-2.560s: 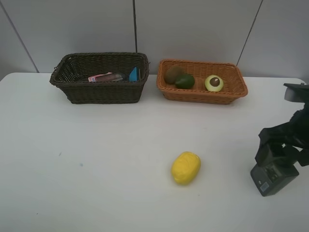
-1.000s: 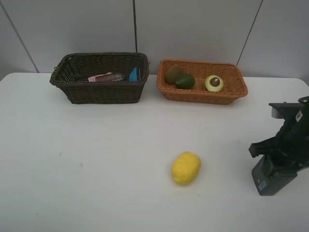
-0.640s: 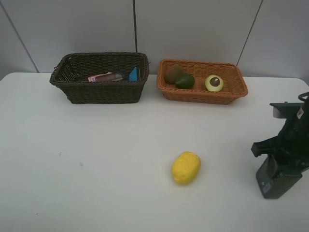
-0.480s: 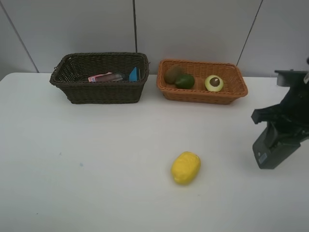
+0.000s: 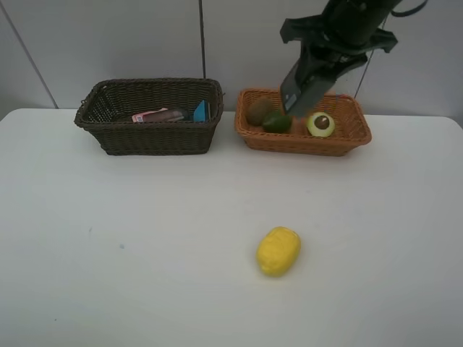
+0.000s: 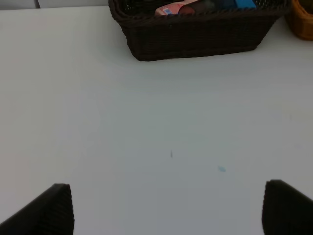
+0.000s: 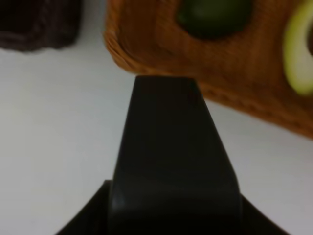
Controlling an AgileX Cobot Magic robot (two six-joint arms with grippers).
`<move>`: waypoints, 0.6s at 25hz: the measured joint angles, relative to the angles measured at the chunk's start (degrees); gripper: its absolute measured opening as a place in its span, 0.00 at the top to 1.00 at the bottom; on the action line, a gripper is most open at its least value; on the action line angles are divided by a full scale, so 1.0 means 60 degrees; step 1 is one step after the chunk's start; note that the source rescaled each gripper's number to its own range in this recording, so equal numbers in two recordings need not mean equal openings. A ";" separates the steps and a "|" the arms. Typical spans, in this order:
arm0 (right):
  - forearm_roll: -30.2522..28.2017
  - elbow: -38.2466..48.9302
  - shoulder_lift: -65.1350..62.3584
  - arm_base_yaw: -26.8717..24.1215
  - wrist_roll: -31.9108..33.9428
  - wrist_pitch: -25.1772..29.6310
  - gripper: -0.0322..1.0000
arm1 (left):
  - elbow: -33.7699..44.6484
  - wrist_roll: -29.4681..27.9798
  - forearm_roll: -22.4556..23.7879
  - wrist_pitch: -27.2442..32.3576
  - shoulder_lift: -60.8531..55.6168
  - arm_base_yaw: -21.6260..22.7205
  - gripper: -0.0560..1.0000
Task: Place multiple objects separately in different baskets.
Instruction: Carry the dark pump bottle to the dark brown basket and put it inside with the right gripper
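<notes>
Right pincer point(image 5: 295, 101) closed above orange-tan basket point(image 5: 347, 141).

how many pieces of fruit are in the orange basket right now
3: a brown kiwi at the left end, a green round fruit right beside it, and a halved avocado toward the right. The right gripper overhangs the basket and may hide something.
</notes>
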 joint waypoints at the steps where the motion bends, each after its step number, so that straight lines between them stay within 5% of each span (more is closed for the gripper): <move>1: 0.0067 -0.0599 0.0539 0.0225 -0.0021 -0.0145 0.97 | 0.0000 0.0000 0.0000 0.0000 0.0000 0.0000 0.00; 7: 0.0134 -0.3923 0.3422 0.1154 -0.0328 -0.1715 0.97 | 0.0000 0.0000 0.0000 0.0000 0.0000 0.0000 0.00; 15: 0.0019 -0.4936 0.6000 0.1201 -0.0675 -0.4011 0.97 | 0.0000 0.0000 0.0000 0.0000 0.0000 0.0000 0.00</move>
